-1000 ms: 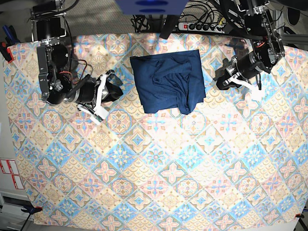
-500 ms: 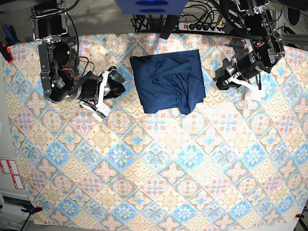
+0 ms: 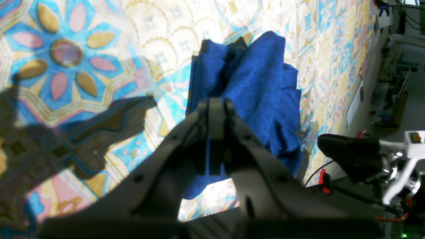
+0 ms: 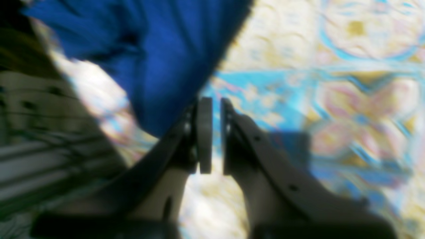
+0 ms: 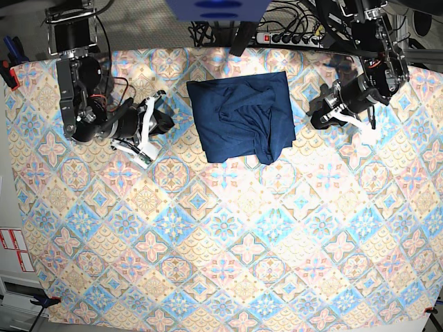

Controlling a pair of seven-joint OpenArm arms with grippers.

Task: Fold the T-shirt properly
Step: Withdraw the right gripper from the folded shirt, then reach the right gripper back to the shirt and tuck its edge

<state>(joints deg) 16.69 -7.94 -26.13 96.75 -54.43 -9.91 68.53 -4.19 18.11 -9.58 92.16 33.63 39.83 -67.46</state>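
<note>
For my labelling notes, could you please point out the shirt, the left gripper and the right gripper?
shirt [image 5: 242,117], base view, middle of the folded cloth.
left gripper [image 5: 320,117], base view, at its dark fingertips.
right gripper [image 4: 212,106], right wrist view, narrow gap between its fingertips.

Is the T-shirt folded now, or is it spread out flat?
Folded: the T-shirt lies as a compact rectangle, with a loose, wrinkled layer on top.

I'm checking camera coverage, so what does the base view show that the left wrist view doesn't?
Only the base view shows the whole folded T-shirt outline, both arms, and the power strip beyond the patterned tablecloth. Only the left wrist view shows the left gripper close up, jaws shut and empty. Both show the shirt lying on the cloth.
</note>
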